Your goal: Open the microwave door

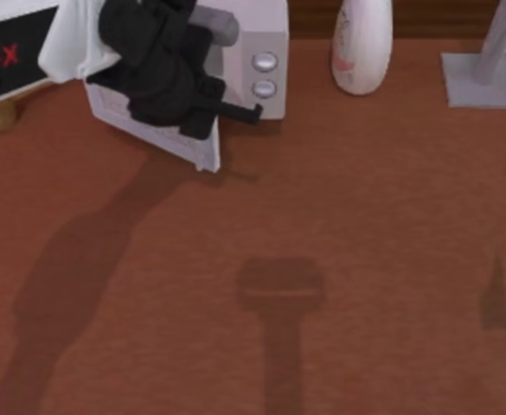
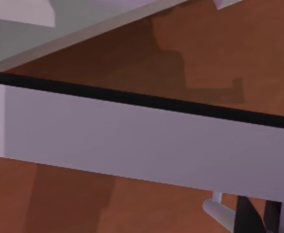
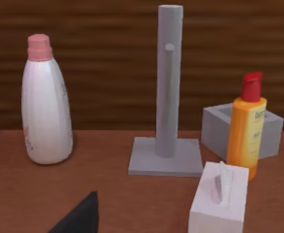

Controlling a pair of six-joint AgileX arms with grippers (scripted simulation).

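Already the microwave door (image 1: 153,134) stands swung partway out from the microwave (image 1: 261,35), which sits at about eleven o'clock on the bench (image 1: 322,259) in the top view; the door's free edge angles toward six o'clock, its hinge side toward the bench's left. I judge it a stiff, light panel that turns easily on its hinge, smooth and a bit slippery, so the best hold is its outer free edge or top rim, pulled in an arc rather than straight. My left pincer (image 1: 235,110) hangs over that door near its free end, just beside the control panel's two round silver knobs (image 1: 264,74); whether its fingers are spread or closed on anything I cannot tell, since the arm's black bulk hides them. In the left wrist view the door's pale grey edge (image 2: 142,141) with a dark strip fills the middle. Further out, a white rounded bottle (image 1: 361,47) stands at one o'clock, then a grey post on a square base (image 1: 486,78). My right arm is parked off at three o'clock; its wrist view shows a tissue box (image 3: 219,204) and an orange bottle (image 3: 246,136).
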